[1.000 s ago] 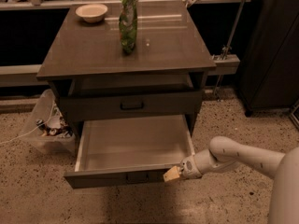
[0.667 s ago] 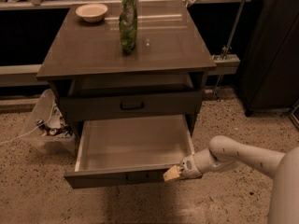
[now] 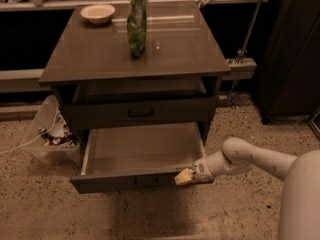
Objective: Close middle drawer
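The middle drawer (image 3: 135,151) stands pulled far out of the grey-brown cabinet, its pale inner box showing and empty. Its flat front (image 3: 110,183) faces the floor side, with a small dark handle (image 3: 145,180) at the centre. My gripper (image 3: 184,177) is at the right end of that front, low and right of the handle, touching or almost touching it. The pale arm (image 3: 240,159) reaches in from the right.
Above it, a taller-fronted drawer (image 3: 141,112) sits partly open. On the cabinet top stand a green bag (image 3: 136,21) and a pale bowl (image 3: 98,13). A clear bin of clutter (image 3: 50,134) sits on the floor at left, a dark cabinet (image 3: 295,49) at right.
The middle drawer has slid a little way into the cabinet, and my gripper has moved with its front toward the cabinet.
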Available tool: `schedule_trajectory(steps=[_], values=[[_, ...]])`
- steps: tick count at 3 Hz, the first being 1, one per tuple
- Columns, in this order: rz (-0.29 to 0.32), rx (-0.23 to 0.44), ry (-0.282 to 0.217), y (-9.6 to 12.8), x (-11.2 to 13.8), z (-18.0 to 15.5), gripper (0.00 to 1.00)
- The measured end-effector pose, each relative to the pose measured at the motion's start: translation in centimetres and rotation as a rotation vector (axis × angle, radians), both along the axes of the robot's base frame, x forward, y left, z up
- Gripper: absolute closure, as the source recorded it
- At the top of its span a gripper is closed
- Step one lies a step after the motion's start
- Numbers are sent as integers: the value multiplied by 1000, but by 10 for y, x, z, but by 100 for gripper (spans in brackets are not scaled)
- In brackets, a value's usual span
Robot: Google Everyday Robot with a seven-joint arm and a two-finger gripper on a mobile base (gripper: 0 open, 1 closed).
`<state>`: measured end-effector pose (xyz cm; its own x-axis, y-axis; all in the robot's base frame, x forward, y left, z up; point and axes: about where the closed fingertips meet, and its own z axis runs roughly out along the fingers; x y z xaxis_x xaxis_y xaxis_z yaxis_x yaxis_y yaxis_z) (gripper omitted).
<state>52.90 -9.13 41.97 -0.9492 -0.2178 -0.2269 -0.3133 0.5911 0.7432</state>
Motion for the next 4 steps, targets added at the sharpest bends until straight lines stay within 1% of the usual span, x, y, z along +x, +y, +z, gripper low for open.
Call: schedule_trajectory(steps=[1, 2, 3, 4], values=[[-26, -1, -44, -6, 44, 7, 100], [-24, 5, -12, -4, 37, -2, 100], [-20, 5, -3, 1, 43, -4, 100], [-24, 9, 12, 5, 59, -6, 100]])
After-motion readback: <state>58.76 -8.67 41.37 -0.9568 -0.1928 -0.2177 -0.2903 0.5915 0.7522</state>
